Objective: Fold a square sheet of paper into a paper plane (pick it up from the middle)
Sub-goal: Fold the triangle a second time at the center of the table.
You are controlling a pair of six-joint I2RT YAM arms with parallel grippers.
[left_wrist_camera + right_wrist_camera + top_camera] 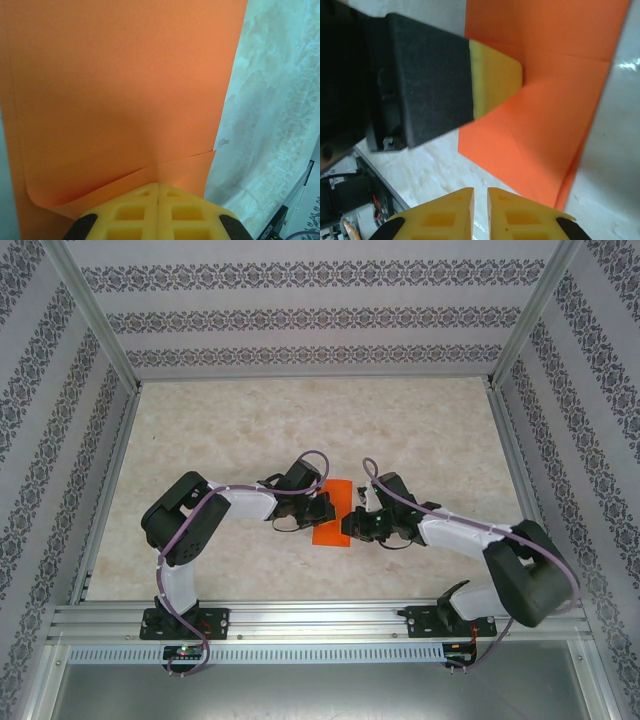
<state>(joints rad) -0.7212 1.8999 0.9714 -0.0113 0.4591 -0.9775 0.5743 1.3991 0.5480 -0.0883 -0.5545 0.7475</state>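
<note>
The square sheet of paper (333, 528) is bright orange and lies flat on the table between both grippers, with a folded flap over its lower layer (125, 90). My left gripper (327, 503) is shut. Its yellow fingertips (158, 186) pinch the sheet by the flap's edge. The right wrist view shows one of those fingertips (495, 75) resting on the paper (545, 100). My right gripper (353, 525) hovers at the sheet's right edge, its fingers (480, 192) a narrow slit apart with nothing between them. A finished paper plane is out of view.
The marbled table top (300, 420) stretches far beyond the paper. Patterned walls (320, 315) and metal posts enclose it on three sides. An aluminium rail (320, 620) carrying both arm bases runs along the near edge.
</note>
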